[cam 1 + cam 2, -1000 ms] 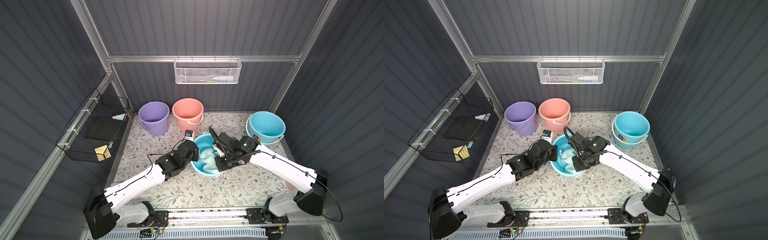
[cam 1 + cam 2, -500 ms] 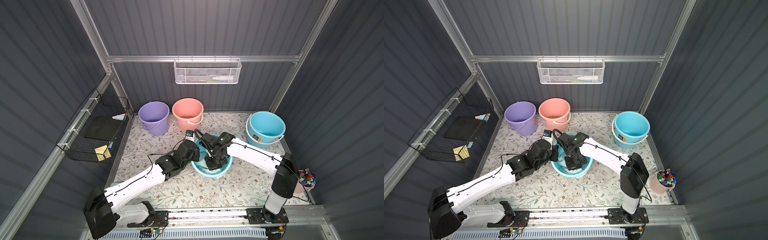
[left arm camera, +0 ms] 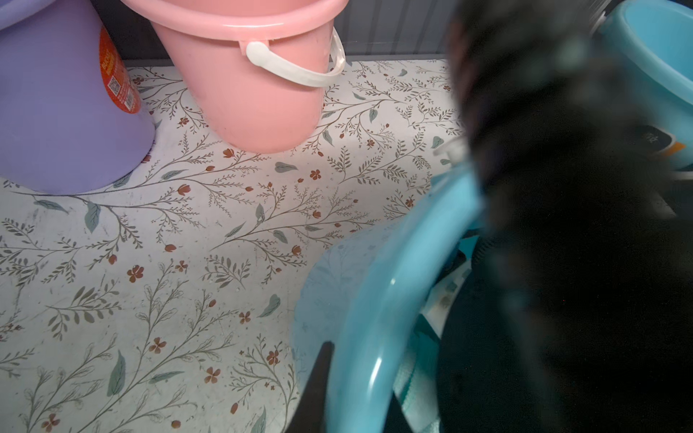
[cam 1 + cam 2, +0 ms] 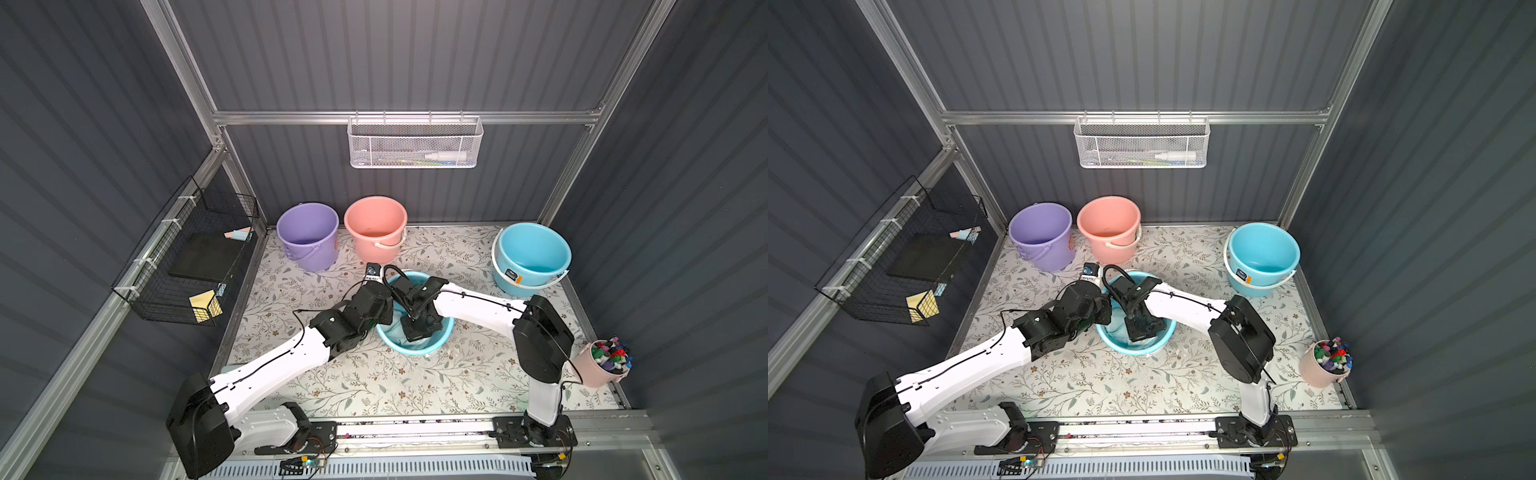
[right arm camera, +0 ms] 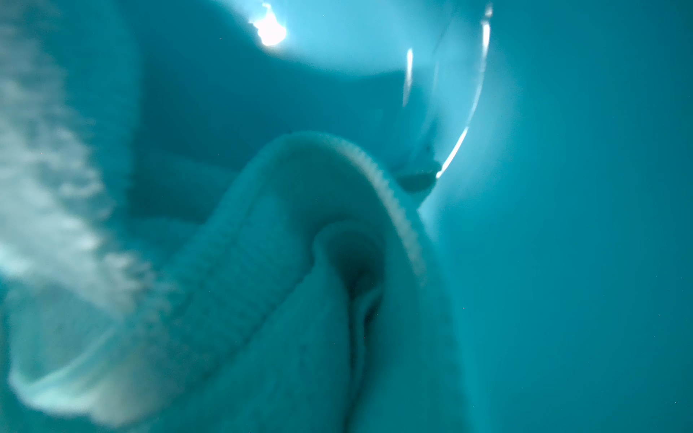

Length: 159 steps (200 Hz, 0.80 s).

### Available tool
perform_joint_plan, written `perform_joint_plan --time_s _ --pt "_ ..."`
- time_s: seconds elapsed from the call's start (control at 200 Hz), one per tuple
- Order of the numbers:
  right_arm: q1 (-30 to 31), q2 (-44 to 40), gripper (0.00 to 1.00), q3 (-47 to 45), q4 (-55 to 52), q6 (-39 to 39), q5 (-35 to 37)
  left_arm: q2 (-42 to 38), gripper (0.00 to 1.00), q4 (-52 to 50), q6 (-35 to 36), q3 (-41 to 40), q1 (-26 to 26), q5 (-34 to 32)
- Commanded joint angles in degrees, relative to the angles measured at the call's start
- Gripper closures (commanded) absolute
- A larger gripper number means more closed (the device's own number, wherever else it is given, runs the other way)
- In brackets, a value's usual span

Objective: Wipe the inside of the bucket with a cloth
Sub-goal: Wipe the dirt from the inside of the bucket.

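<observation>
A: What changed?
B: Right gripper (image 4: 417, 333) sank deeper into the bucket (image 4: 441, 338), elbow now swung inward.
A: And the cloth (image 5: 285, 300)?
B: Inside the bucket, clenched in that gripper, bunched; long axis unclear. Left gripper (image 4: 385, 311) pinches the rim.

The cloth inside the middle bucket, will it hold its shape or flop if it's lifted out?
Probably floppy: the cloth lies in soft folds in the right wrist view. Its looped terry surface likely grips rather than slips against the bucket wall.

Right hand (image 4: 418, 333) plunged deeper into bucket (image 4: 411, 351) (cloth (image 5: 285, 262) mostly covered).
</observation>
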Motion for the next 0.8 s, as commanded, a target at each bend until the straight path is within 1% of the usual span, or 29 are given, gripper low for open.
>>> perform_joint_plan --time_s 0.0,0.13,0.225,0.315,0.655,0.79 --pt "-0.37 2.81 1.0 -3.11 3.13 -2.38 3.37 -1.3 1.0 7.85 0.13 0.84 -0.92 2.52" --pt "0.31 3.98 1.0 -4.62 6.05 -4.34 5.08 -0.76 1.0 7.96 -0.05 0.9 -0.99 2.71" --pt "0.52 4.43 1.0 -4.47 5.32 -4.74 5.38 -0.85 1.0 8.03 -0.14 0.78 -0.94 2.81" --pt "0.75 2.99 1.0 -4.11 3.74 -5.24 4.63 -0.94 1.0 7.92 -0.3 0.62 -0.99 2.34" --pt "1.68 -7.71 1.0 2.38 -13.43 -5.88 -0.53 -0.35 1.0 7.39 -0.3 0.82 -0.94 1.77" --pt "1.63 -12.55 1.0 4.04 -17.85 -5.11 -3.48 -0.32 1.0 7.38 -0.3 0.88 -0.96 1.87"
